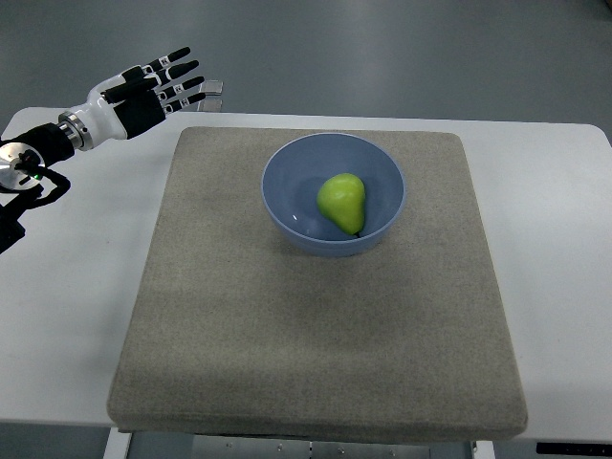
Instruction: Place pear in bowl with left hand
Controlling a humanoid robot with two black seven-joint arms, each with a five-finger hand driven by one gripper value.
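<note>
A white tabletop (555, 249) carries a thick grey-beige mat (316, 335), and grey floor shows beyond its far edge. On the mat's far half sits a blue bowl (287, 172) with the green pear (342, 202) lying inside it. The left hand (153, 86) hovers off the mat's far left corner, fingers stretched out and holding nothing. Its arm is cut off by the left edge, and a small pale thing behind the fingertips is hard to make out.

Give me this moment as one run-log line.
pear: inside blue bowl | bowl: on grey mat | left hand: open, empty, off mat's far-left corner | right hand: not in view
</note>
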